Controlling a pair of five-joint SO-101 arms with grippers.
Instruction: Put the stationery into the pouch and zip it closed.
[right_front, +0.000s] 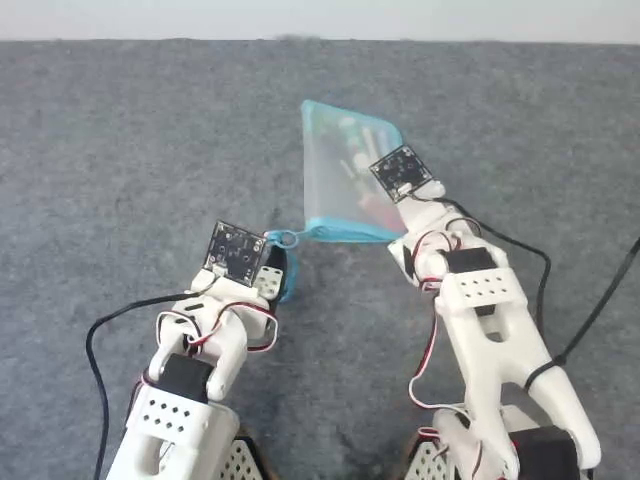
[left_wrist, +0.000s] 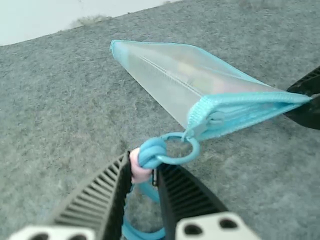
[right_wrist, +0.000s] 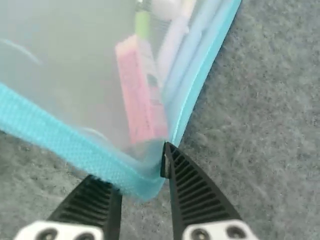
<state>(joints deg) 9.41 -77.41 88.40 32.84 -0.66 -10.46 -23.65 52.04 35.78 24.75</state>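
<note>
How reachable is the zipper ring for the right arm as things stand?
Probably not: the right hand is shut on the pouch at its far corner, and the left hand grips the cord on the zipper ring.

The pouch (right_front: 335, 170) is translucent with turquoise trim, and its zipper edge (left_wrist: 250, 106) looks shut. Inside the pouch lie a pink block (right_wrist: 140, 95) and pale pens (right_wrist: 172, 47). A blue ring (left_wrist: 196, 150) and knotted cord (left_wrist: 150, 151) hang at the pouch's zipper end.
</note>
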